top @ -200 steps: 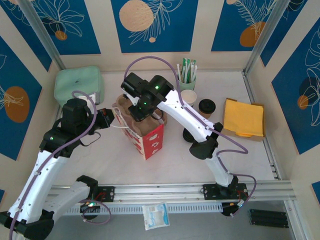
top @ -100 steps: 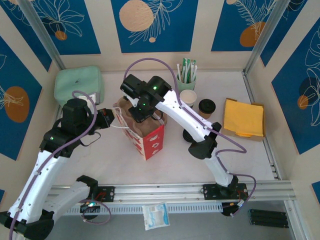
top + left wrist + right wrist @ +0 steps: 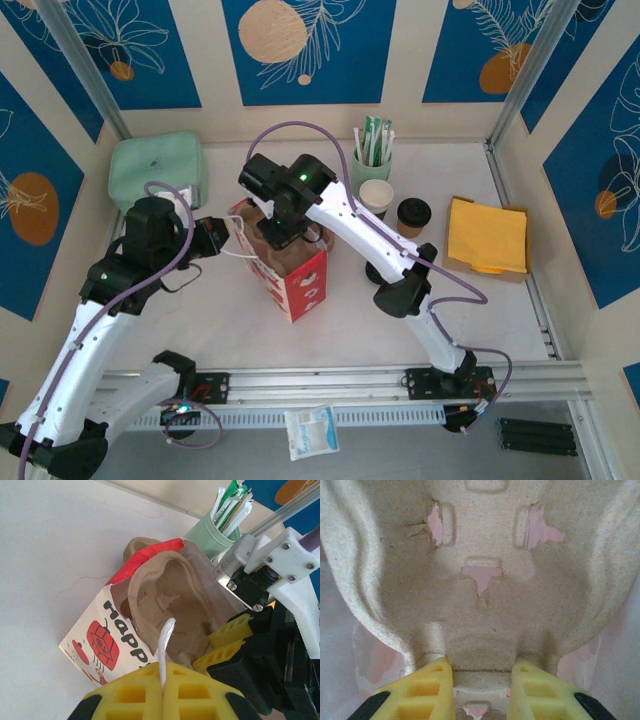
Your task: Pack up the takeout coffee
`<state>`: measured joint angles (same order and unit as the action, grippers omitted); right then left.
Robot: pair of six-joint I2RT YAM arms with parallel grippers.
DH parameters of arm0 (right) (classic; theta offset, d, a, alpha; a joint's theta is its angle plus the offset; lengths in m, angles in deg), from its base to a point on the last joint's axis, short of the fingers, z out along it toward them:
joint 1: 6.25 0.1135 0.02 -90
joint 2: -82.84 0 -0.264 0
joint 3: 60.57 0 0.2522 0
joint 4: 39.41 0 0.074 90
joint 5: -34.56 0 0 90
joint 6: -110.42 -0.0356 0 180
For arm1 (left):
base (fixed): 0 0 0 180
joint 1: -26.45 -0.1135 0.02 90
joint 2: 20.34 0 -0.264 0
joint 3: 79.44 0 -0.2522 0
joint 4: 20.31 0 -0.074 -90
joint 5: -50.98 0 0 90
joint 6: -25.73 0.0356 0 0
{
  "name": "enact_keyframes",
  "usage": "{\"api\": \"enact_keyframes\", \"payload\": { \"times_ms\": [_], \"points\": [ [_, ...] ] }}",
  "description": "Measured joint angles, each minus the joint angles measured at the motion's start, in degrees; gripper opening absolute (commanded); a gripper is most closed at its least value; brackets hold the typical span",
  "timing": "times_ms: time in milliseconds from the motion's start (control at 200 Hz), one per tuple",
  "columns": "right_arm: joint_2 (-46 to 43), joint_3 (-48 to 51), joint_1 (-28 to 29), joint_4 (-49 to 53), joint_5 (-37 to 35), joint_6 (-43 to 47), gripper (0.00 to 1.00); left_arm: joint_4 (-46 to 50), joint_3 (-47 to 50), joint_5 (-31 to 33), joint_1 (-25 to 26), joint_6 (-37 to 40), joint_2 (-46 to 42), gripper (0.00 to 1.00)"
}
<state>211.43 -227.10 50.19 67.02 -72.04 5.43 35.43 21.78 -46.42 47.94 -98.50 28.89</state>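
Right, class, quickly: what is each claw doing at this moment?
Left claw: closed on the white bag handle.
Right claw: closed on the pulp cup carrier.

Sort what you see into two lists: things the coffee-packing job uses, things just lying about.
Job: tan paper takeout cup with black lid; red-and-white paper bag; moulded pulp cup carrier.
Lying about: mint-green cup of sticks; yellow napkins; mint-green box.
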Motion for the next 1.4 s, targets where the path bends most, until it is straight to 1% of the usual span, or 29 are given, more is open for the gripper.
{"api": "enact_keyframes", "payload": {
  "times_ms": [230,395,985,1400],
  "points": [
    [0.0,0.7,0.0,0.0,0.6,-0.2,0.25,0.0,0.0,0.0,0.0,0.0,0.0,0.00],
    [0.4,2.9,0.0,0.1,1.1,-0.5,0.24,0.0,0.0,0.0,0.0,0.0,0.0,0.00],
    [1.1,3.5,0.2,0.2,1.1,-2.1,0.24,-0.6,0.3,0.0,0.0,0.0,0.0,0.00],
    [1.1,3.6,2.1,0.2,-2.1,-7.0,0.25,-0.8,1.3,0.0,0.0,-0.1,-0.4,0.00]
  ]
}}
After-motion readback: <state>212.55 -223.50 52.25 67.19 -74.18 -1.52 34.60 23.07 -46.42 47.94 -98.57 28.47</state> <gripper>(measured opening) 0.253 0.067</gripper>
